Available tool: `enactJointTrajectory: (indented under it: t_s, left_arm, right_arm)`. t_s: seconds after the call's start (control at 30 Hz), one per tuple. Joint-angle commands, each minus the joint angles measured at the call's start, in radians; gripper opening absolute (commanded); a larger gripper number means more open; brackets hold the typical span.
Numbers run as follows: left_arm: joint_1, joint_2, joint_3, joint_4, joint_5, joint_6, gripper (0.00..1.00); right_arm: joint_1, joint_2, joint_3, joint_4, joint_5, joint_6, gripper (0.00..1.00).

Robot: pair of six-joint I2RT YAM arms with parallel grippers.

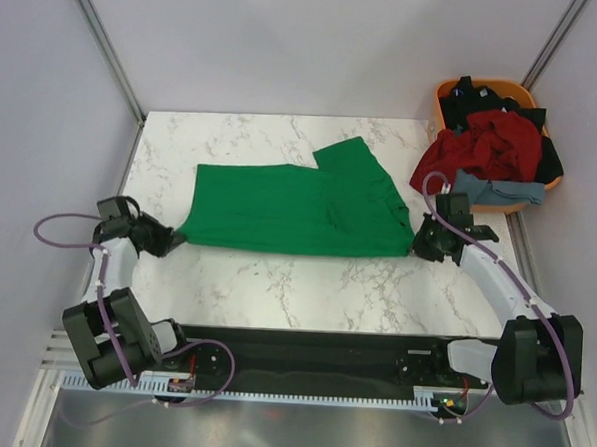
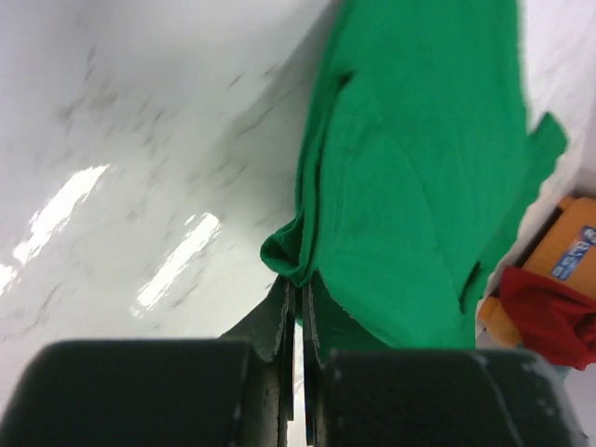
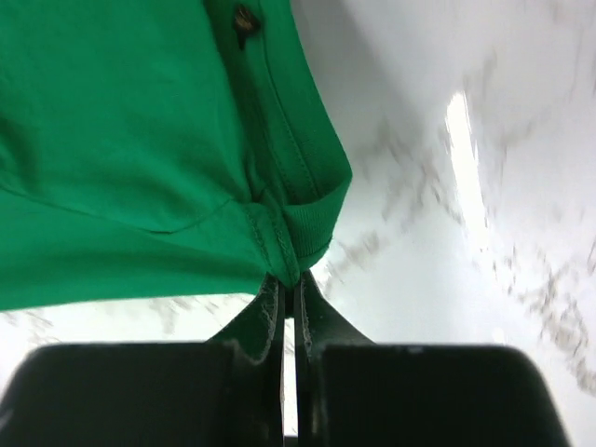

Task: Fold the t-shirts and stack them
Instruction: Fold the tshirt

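The bright green t-shirt lies folded lengthwise across the marble table, one sleeve sticking out toward the back. My left gripper is shut on the shirt's near left corner. My right gripper is shut on its near right corner by the collar. The cloth stretches between them. A dark red t-shirt, a black one and a grey-blue one lie heaped in the orange basket.
The orange basket stands at the table's back right corner, just behind my right gripper; it shows at the right edge of the left wrist view. Grey walls close in the table on three sides.
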Motion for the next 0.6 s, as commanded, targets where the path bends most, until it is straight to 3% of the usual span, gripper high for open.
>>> enactJointTrajectory:
  t_s: [0.0,0.2,0.23,0.27,0.3,0.33,0.37,0.4,0.57]
  left_arm:
    - [0.024,-0.073,-0.137,-0.06,0.037,0.01,0.02]
    - [0.033,-0.286,-0.246,-0.1,0.039,-0.109,0.07]
    - [0.033,-0.31,-0.246,-0.109,0.039,-0.119,0.09]
    - [0.033,-0.347,-0.242,-0.121,0.036,-0.128,0.13]
    - [0.034,-0.361,-0.236,-0.153,0.037,-0.129,0.21]
    - [0.033,-0.372,-0.213,-0.173,0.036,-0.126,0.63]
    - [0.034,-0.381,-0.194,-0.204,0.033,-0.107,0.94]
    - [0.034,-0.401,-0.174,-0.262,0.007,-0.094,1.0]
    - [0.036,-0.472,-0.044,-0.336,-0.036,0.002,1.0]
  right_arm:
    - [-0.009,-0.079,-0.139,-0.042,-0.022,0.055,0.0]
    - [0.022,-0.262,-0.25,-0.111,-0.047,0.164,0.0]
    - [0.023,-0.294,-0.251,-0.119,-0.051,0.208,0.04]
    - [0.023,-0.311,-0.254,-0.132,-0.058,0.222,0.16]
    - [0.025,-0.326,-0.256,-0.14,-0.055,0.234,0.5]
    - [0.023,-0.353,-0.257,-0.148,-0.05,0.248,0.66]
    - [0.023,-0.366,-0.256,-0.172,-0.044,0.254,0.78]
    - [0.025,-0.377,-0.251,-0.186,-0.039,0.257,0.9]
    - [0.026,-0.479,-0.09,-0.241,0.002,0.213,0.95]
